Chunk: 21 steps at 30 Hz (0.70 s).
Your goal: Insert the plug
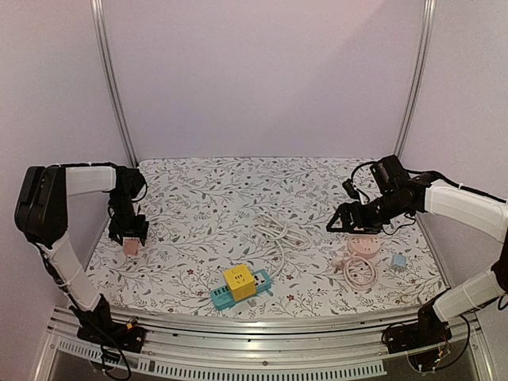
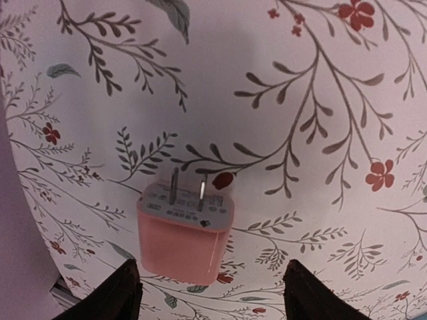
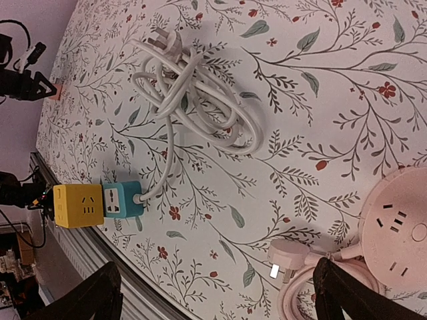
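Note:
A pink two-prong plug adapter [image 2: 183, 233] lies on the floral mat at the left [image 1: 131, 248], prongs pointing away from the camera. My left gripper [image 2: 212, 297] is open and hovers just above it [image 1: 128, 232], with the adapter nearer its left finger [image 2: 123, 293]. A teal power strip [image 1: 242, 290] with a yellow cube socket [image 1: 238, 281] on it lies near the front edge; both show in the right wrist view, the strip [image 3: 120, 200] and the cube [image 3: 79, 205]. My right gripper [image 1: 341, 222] is open and empty above the mat [image 3: 217, 297].
The strip's white cord [image 1: 278, 232] is coiled mid-table. A pink round socket [image 1: 363, 245] with coiled pink cord [image 1: 359, 272] and its plug [image 3: 290, 257] lies under the right arm. A small blue adapter [image 1: 398, 260] sits beside it. Frame posts stand at the back corners.

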{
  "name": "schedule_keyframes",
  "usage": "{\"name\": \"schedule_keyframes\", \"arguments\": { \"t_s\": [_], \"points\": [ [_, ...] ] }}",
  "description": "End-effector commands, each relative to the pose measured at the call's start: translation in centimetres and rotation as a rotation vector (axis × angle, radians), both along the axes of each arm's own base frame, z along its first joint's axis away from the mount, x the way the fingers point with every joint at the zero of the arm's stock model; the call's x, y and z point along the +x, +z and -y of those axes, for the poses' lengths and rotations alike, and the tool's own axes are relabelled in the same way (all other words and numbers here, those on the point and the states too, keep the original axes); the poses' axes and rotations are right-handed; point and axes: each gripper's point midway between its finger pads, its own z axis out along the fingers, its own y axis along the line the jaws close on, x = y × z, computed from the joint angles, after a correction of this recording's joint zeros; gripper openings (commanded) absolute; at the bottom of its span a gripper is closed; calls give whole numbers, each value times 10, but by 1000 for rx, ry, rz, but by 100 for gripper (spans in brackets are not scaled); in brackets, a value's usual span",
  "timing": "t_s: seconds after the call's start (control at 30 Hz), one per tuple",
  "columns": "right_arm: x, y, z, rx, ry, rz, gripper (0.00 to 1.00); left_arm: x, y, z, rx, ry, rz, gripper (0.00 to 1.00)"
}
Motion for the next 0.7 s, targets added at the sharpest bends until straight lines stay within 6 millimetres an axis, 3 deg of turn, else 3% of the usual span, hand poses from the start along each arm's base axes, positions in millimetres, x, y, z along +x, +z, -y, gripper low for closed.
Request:
{"name": "schedule_keyframes", "arguments": {
  "t_s": [0.0, 0.2, 0.57, 0.67],
  "points": [
    [-1, 0, 7, -21, -23, 4, 99, 13, -7, -7, -43, 2, 1, 71],
    [-2, -3, 8, -28, -27, -3, 99, 14, -16, -14, -54, 10, -33, 65],
    [1, -4, 7, -30, -38, -10, 99, 20, -21, -8, -86, 25, -45, 33],
    [1, -3, 7, -26, -41, -9, 99, 23, -16, -3, -109, 62, -29, 29]
  ]
}}
